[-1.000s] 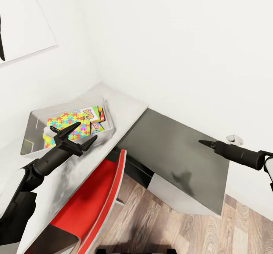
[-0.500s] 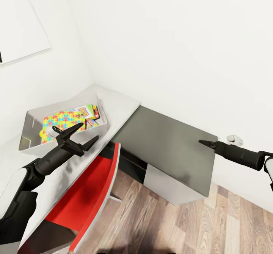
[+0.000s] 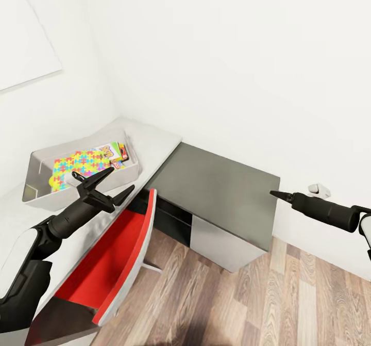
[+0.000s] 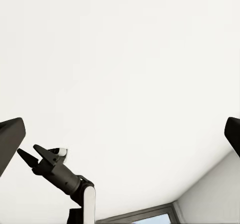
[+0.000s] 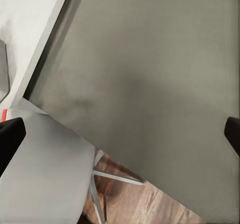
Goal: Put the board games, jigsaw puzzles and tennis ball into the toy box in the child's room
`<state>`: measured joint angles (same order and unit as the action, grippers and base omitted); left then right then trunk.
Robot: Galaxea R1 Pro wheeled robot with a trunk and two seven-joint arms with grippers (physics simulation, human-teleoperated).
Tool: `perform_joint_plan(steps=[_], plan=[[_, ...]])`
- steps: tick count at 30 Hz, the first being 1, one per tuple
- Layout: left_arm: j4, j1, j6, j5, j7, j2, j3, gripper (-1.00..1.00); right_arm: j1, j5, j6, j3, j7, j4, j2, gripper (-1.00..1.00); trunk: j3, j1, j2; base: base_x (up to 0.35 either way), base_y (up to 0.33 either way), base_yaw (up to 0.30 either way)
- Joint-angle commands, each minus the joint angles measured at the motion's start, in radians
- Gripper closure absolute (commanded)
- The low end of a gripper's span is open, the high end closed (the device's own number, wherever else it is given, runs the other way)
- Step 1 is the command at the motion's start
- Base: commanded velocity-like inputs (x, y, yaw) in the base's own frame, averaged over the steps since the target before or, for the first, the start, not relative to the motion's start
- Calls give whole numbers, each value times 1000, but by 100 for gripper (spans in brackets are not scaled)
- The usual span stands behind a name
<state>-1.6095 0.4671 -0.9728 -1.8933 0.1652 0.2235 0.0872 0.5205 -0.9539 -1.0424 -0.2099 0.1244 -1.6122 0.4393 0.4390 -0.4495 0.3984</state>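
Your toy box (image 3: 31, 173) is a pale grey, shallow rectangular tray with smooth raised walls, sitting on the light grey table (image 3: 154, 142) in the corner. Inside it lies a jigsaw puzzle (image 3: 77, 163), a flat box printed with bright interlocking pieces in yellow, green, pink and blue, and beside that, toward the far end, a board game (image 3: 114, 151) with a yellow, green and red cover. A yellow-green patch shows at the puzzle's near corner; you cannot tell what it is.

Your left gripper (image 3: 105, 185) hangs just in front of the box with its black pointed fingers spread apart and nothing between them. Your right gripper (image 3: 275, 195) is well apart, over a dark grey matte cabinet (image 3: 216, 191); from the head view its fingers look drawn to one point, but you cannot tell for sure.

Below the table edge stands a red chair (image 3: 111, 253) with a grey shell, on wood-plank floor (image 3: 247, 305).
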Motion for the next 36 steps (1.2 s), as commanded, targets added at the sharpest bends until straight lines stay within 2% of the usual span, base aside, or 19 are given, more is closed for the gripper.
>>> perform_joint_plan(steps=[1, 10, 23, 36], plan=[[0, 1, -3, 9, 8, -2, 1, -100, 1, 10, -5, -1, 10, 0, 0, -100, 0, -1, 2, -32, 0, -105], [0, 0, -3, 10, 8, -13, 1, -100, 1, 10, -5, -2, 10, 0, 0, -100, -15, -1, 2, -30, -2, -104], [0, 1, -3, 12, 7, -16, 0, -100, 1, 11, -5, 0, 9, 0, -2, -100, -35, -1, 2, -185, -28, -103], [0, 1, -2, 15, 4, -18, -2, -100, 1, 15, -5, 4, 5, 0, -4, -100, -56, -1, 2, -43, -4, -102]])
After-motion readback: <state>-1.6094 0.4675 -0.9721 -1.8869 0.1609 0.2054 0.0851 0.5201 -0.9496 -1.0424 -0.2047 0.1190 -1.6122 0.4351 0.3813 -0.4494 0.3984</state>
